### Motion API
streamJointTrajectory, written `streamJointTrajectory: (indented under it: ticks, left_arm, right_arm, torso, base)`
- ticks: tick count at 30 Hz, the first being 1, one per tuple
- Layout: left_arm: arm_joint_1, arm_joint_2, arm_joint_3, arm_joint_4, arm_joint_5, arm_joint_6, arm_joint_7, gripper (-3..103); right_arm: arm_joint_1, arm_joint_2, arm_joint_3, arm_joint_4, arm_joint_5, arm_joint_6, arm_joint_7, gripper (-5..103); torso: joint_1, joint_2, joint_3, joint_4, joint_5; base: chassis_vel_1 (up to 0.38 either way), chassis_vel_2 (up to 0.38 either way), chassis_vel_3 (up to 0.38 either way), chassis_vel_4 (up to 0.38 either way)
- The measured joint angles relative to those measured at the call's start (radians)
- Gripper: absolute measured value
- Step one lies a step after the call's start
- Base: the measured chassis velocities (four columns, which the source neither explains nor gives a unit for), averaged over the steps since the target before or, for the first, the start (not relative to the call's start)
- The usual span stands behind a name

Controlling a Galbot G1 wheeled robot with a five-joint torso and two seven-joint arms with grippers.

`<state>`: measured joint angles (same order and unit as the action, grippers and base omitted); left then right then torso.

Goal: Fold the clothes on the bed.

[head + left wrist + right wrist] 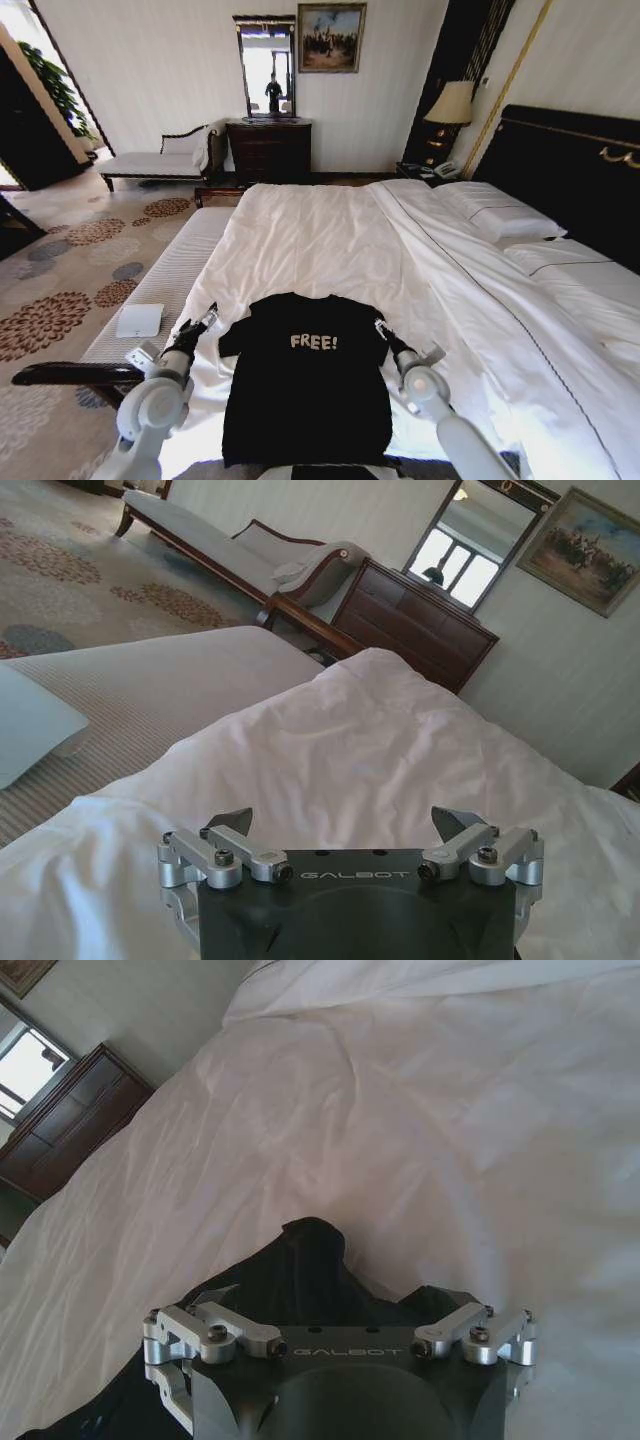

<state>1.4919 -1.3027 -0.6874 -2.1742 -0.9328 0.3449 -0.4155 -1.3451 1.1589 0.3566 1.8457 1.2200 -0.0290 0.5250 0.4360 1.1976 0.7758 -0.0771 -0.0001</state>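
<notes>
The clothes, a black T-shirt (305, 385) with white "FREE!" lettering, lie flat and spread out at the near end of the bed (320, 235), on the white duvet. My left gripper (208, 316) hovers just outside the shirt's left sleeve, open over bare duvet (380, 750) in the left wrist view, where the left gripper (343, 822) holds nothing. At the shirt's right sleeve is my right gripper (380, 326). In the right wrist view the right gripper (333, 1298) is open, with the black sleeve (310, 1255) right under and ahead of its fingers.
A long cushioned bench (170, 270) runs along the bed's left side with a flat white object (139, 320) on it. Pillows (500, 215) and a dark headboard (570, 165) lie to the right. A dresser with a mirror (268, 150) and a chaise (160, 160) stand by the far wall.
</notes>
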Motion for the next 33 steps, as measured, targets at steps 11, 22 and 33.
streamJointTrajectory:
  ticks: [11, 22, 33]
  left_arm:
    - [-0.005, 0.007, 0.011, 0.010, 0.005, -0.001, 0.001, 100]
    - [0.007, 0.007, 0.007, 0.011, 0.006, -0.005, 0.000, 100]
    - [0.002, -0.004, 0.013, 0.024, 0.005, -0.006, 0.000, 100]
  right_arm:
    - [-0.061, 0.013, 0.027, 0.040, -0.075, 0.002, -0.002, 99]
    - [-0.044, -0.068, -0.023, -0.016, -0.155, -0.003, -0.023, 80]
    - [-0.025, -0.129, -0.040, -0.034, -0.170, 0.000, -0.027, 68]
  torso:
    - [0.000, 0.000, 0.000, -0.0001, 0.0000]
    - [0.000, 0.000, 0.000, 0.0000, -0.0001]
    - [0.000, 0.000, 0.000, 0.0000, 0.0002]
  base:
    - [0.000, 0.000, 0.000, 0.000]
    - [0.000, 0.000, 0.000, 0.000]
    - [0.000, 0.000, 0.000, 0.000]
